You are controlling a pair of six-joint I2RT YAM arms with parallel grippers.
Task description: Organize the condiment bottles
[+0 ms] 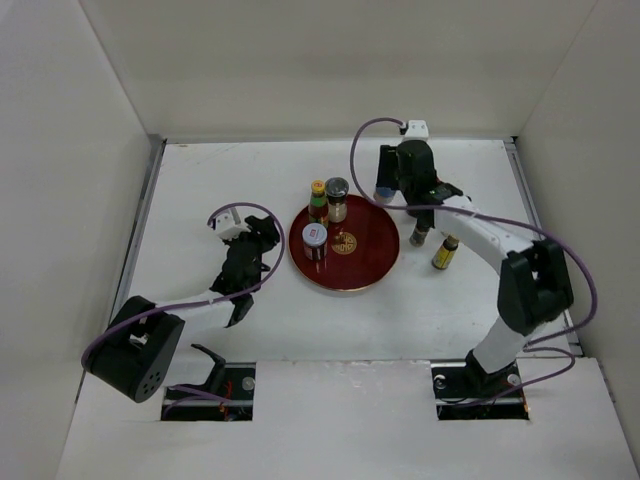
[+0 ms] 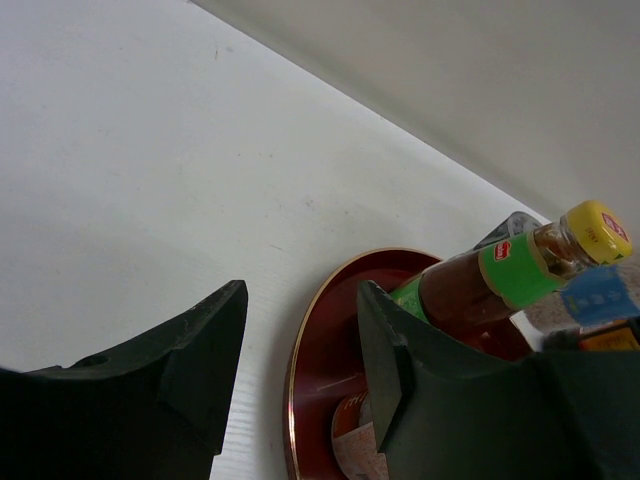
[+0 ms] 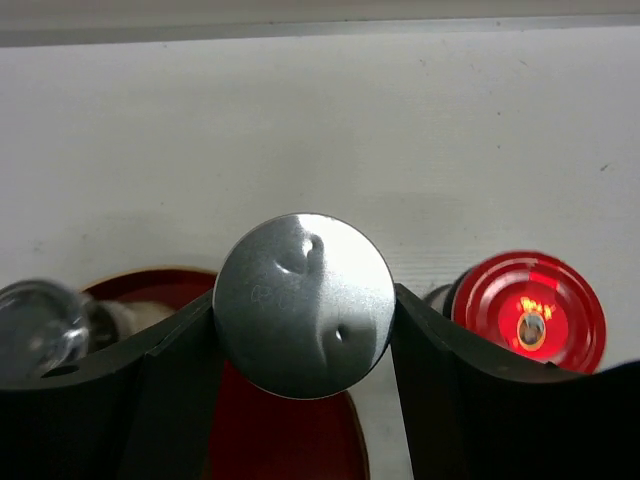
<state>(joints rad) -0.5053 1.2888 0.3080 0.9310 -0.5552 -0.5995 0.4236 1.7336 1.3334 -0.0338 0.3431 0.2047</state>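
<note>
Right pincer (image 3: 303, 305) is clamping the silver-capped jar (image 3: 305, 300); left pincer (image 2: 300, 305) is hanging apart, empty. Lifting the jar straight onto the tray (image 1: 372, 255) is likely coming next.

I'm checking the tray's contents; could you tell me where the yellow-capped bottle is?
In the top view, the yellow-capped bottle stands on the far left part of the red tray, next to the grey-capped jar and behind the white-topped jar.

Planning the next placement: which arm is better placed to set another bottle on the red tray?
Right. The right gripper clamps a silver-capped jar at the edge of the tray; the left gripper is open and empty.
</note>
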